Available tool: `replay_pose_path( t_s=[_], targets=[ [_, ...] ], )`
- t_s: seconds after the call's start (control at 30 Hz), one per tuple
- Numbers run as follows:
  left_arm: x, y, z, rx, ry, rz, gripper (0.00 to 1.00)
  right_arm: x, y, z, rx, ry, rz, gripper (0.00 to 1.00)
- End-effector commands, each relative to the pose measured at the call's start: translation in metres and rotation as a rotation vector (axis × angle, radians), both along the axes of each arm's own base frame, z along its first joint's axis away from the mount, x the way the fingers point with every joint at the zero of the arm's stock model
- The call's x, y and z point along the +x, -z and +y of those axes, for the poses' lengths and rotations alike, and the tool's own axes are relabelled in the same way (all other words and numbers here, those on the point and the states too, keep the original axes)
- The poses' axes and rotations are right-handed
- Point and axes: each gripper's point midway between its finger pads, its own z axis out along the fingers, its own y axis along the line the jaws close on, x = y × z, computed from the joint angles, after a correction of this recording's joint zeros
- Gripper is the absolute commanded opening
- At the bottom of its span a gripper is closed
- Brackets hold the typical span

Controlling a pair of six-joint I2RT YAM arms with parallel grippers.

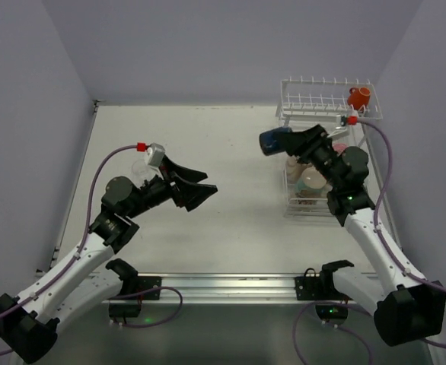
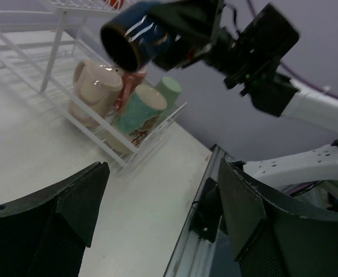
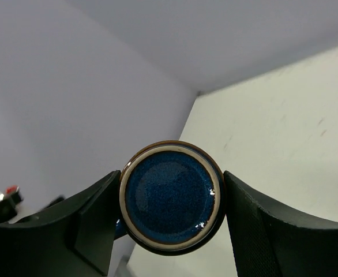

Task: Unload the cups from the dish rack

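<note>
My right gripper (image 1: 286,140) is shut on a small dark blue cup (image 1: 270,141), held on its side in the air left of the dish rack (image 1: 326,103). In the right wrist view the cup's round base (image 3: 171,196) fills the gap between the two fingers. An orange-red cup (image 1: 358,96) sits on the rack's upper shelf. The lower tier holds a pale pink cup (image 2: 97,86), a red-pink one (image 2: 131,83), a patterned pale teal one (image 2: 140,112) and a light green one (image 2: 169,88). Over the table's middle, my left gripper (image 1: 202,190) is open and empty, facing the blue cup (image 2: 137,37).
The white table (image 1: 230,152) is walled at the back and on both sides. A metal rail (image 1: 223,285) with both arm bases runs along the near edge. The rack stands tight in the back right corner, its lower tier (image 1: 291,209) reaching forward beside my right arm.
</note>
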Motion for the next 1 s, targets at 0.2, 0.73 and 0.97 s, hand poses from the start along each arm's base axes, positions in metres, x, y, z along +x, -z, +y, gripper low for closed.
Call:
replay_pose_path(
  t_s=[0.2,0.73,0.97],
  targets=[
    [-0.009,-0.026,-0.015,-0.342,0.126,0.212,0.8,-0.111,-0.019,0.085,0.248,-0.5,-0.153,0.24],
    [-0.01,-0.019,-0.027,-0.379,0.17,0.279,0.69,-0.127,0.005,0.138,0.267,-0.647,-0.112,0.24],
    [-0.011,-0.013,-0.025,-0.379,0.163,0.299,0.65,-0.114,0.008,0.139,0.244,-0.569,-0.122,0.24]
  ],
)
